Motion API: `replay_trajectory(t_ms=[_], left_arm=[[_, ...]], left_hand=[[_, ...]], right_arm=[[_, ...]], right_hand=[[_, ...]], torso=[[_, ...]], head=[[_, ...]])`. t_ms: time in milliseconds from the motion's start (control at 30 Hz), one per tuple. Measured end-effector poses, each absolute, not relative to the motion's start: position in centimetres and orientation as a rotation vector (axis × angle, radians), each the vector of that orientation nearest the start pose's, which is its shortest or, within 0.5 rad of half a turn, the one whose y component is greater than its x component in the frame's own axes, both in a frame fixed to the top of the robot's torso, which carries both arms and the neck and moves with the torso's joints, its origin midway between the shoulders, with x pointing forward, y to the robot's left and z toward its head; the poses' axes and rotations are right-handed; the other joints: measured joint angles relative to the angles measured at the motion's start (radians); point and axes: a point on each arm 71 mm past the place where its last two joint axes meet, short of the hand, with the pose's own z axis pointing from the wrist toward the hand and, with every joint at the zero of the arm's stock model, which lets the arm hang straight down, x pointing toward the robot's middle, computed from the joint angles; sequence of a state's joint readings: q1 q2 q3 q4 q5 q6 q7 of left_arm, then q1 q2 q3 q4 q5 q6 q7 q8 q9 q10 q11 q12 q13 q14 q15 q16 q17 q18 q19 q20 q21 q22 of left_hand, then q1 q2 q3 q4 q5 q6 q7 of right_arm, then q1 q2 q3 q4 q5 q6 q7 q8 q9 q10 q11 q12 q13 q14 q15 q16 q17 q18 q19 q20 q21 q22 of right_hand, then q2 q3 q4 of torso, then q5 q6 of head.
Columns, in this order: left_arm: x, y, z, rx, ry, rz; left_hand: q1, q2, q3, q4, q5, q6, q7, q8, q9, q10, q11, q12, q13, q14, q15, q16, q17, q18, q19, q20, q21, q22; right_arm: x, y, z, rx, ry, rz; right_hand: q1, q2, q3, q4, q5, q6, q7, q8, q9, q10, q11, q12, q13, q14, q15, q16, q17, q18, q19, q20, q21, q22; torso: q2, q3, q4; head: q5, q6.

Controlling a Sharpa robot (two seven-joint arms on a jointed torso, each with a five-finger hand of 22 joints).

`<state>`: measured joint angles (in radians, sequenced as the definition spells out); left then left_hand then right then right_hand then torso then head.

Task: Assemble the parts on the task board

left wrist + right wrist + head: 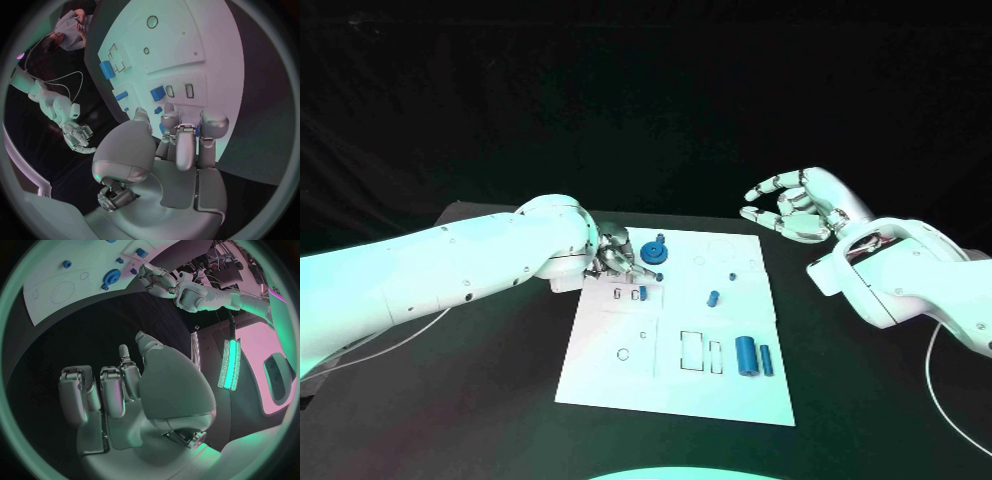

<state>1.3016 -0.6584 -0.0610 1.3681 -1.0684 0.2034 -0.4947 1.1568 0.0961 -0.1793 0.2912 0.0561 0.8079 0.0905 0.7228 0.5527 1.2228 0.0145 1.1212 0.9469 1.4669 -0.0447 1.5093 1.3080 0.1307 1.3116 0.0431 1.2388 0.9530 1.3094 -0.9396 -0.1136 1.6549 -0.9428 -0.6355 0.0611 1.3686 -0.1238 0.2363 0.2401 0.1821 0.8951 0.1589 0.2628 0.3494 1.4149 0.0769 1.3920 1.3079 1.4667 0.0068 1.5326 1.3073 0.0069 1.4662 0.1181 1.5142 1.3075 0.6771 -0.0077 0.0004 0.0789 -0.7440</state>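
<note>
A black desk [473,400] is carrying a white task board [675,385] that is lying flat in the middle, running away from the robot. The robot's left arm [430,275] is reaching in across the desk, and its left hand [620,258] is resting over the board's far left corner, fingers curled downward with the tips close together beside a small blue part; whether those fingers are actually pinching anything cannot be told from the pictures. The right arm [920,285] is bending in from the other side, and its right hand [793,205] is hanging in the air beyond the board's far right corner, well apart from the board, palm turned inward, fingers loosely curled and separated, holding nothing. On the board, a blue gear-like round part [655,251] is sitting near the far edge, just beside the left hand. Two blue cylinders [746,355] are lying side by side near the board's near right area, next to outlined rectangular slots. A smaller blue peg [714,297] is lying tilted near the board's middle. A tiny blue piece [639,294] is sitting in a small recess close beneath the left hand.
</note>
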Motion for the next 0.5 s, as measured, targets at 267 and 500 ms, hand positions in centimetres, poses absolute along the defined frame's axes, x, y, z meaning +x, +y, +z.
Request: replay_trajectory(t_ms=[267, 500], left_arm=[[51.81, 16.09, -19.93, -0.059, 2.329, -0.418], [51.81, 15.59, -20.18, -0.049, 2.345, -0.42]], left_hand=[[0.004, 0.004, -0.003, 0.003, 0.0, 0.0, 0.0, 0.003, 0.003, 0.0, 0.0, 0.0, 0.0, 0.0, 0.0, 0.004, 0.0, 0.0, 0.0, 0.0, 0.003, 0.004], [0.02, -0.005, -0.003, 0.003, 0.0, -0.004, -0.003, 0.009, 0.01, 0.0, 0.0, 0.0, 0.0, 0.0, 0.0, 0.004, 0.0, 0.0, 0.0, 0.0, 0.011, 0.013]], right_arm=[[47.29, -22.13, -13.55, 0.31, 1.42, 0.919], [47.37, -22.13, -13.6, 0.313, 1.422, 0.915]], right_hand=[[-0.004, -0.004, 0.003, 0.003, 0.008, -0.004, -0.003, 0.0, 0.001, -0.004, -0.004, -0.005, 0.0, 0.0, 0.0, -0.004, 0.001, 0.0, 0.0, 0.0, -0.007, 0.0], [-0.008, -0.008, 0.01, 0.01, 0.049, -0.013, -0.001, 0.008, 0.004, -0.004, -0.004, -0.01, 0.0, 0.0, 0.0, -0.004, 0.001, 0.0, -0.003, -0.005, -0.007, 0.0]], torso=[[0.001, 0.0005, -0.0008], [0.001, 0.0005, 0.0002]], head=[[0.003, -0.007], [0.0, -0.012]])
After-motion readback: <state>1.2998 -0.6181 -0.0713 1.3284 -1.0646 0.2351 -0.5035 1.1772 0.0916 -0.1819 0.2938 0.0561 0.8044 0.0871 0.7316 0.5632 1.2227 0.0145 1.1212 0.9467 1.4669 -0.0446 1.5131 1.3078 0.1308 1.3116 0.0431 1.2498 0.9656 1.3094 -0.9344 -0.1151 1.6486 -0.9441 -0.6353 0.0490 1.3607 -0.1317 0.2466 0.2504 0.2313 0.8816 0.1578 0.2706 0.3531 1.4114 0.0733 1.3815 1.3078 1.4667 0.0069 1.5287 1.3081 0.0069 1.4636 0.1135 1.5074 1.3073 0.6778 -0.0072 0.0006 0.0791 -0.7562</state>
